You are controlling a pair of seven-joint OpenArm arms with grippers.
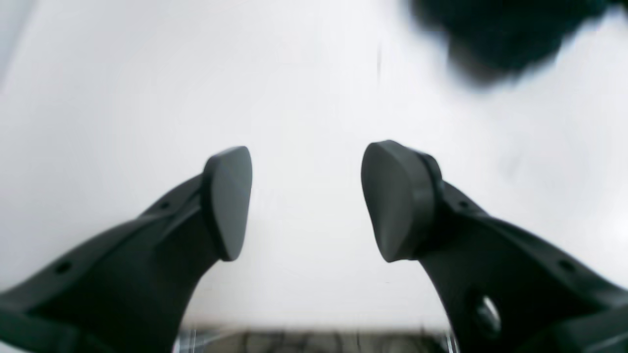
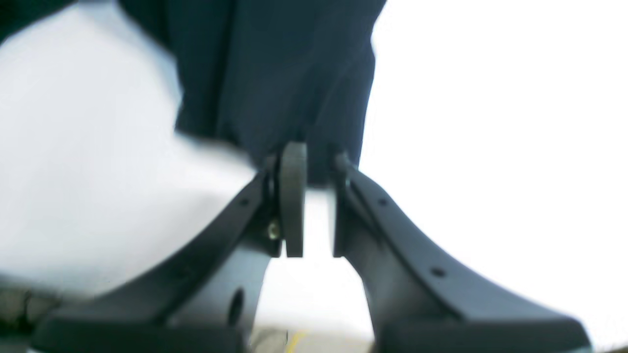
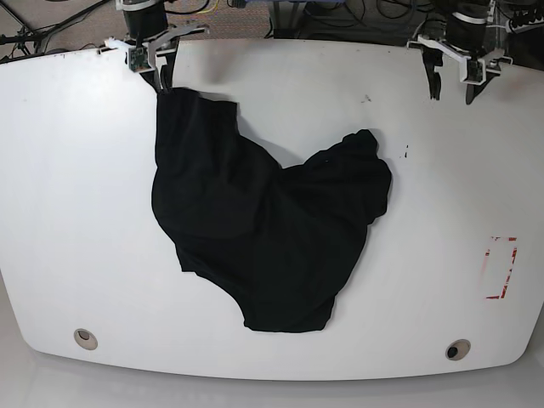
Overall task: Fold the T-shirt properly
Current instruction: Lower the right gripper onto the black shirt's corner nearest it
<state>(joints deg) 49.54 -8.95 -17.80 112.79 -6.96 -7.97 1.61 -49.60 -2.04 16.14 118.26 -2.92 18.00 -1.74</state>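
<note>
The black T-shirt (image 3: 263, 229) lies bunched and creased on the white table (image 3: 68, 170), with one corner drawn up toward the far left edge. My right gripper (image 3: 163, 83) sits at that corner. In the right wrist view its jaws (image 2: 316, 157) stand nearly together, with the dark cloth (image 2: 274, 73) lying below the fingertips. My left gripper (image 3: 451, 89) hovers at the far right edge, away from the shirt. Its pads (image 1: 228, 201) are wide apart with only bare table between them, and a blurred dark edge of the T-shirt (image 1: 500, 34) shows at the upper right.
A red outlined rectangle (image 3: 501, 268) is marked on the table's right side. Two round holes (image 3: 84, 338) (image 3: 457, 349) sit near the front corners. Cables and arm bases crowd the floor behind the far edge.
</note>
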